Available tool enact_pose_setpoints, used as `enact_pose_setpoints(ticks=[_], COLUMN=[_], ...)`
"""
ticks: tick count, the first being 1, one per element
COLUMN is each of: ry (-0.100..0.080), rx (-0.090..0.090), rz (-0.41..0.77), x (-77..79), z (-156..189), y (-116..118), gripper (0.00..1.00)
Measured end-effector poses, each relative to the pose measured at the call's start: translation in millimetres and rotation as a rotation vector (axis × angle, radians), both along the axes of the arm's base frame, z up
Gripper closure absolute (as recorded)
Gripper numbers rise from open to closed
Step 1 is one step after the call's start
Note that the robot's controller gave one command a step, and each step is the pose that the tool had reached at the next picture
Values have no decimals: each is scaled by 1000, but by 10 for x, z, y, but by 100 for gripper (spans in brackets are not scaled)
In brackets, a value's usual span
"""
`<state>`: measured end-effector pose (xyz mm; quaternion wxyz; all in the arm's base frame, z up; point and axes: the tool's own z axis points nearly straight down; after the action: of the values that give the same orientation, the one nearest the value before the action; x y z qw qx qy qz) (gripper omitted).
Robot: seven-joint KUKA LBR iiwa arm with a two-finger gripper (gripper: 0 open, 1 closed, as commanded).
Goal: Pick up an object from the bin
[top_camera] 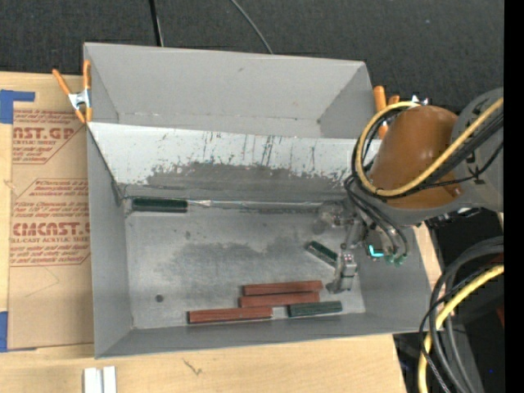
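A grey metal bin (214,252) seen from above. Nearest the front edge lies a long brown bar (229,316), flat on the floor. Just behind it sit a middle brown bar (266,301) and, to that one's right, a dark green bar (314,309). Behind those is a rear brown bar (281,288). The gripper (343,273) reaches in from the right and hangs low just beside the right end of the rear brown bar, above the dark green bar. Whether it is open or closed cannot be told. A short green bar (322,252) lies tilted just behind the gripper. Far back left, against the rear wall, rests a far green bar (160,205).
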<state>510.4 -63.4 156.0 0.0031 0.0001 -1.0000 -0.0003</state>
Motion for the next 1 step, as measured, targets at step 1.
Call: enact_pose_setpoints(ticks=[1], ry=[-7], rx=[-1], rz=[1], x=[18], z=[30], y=[1], gripper=[0])
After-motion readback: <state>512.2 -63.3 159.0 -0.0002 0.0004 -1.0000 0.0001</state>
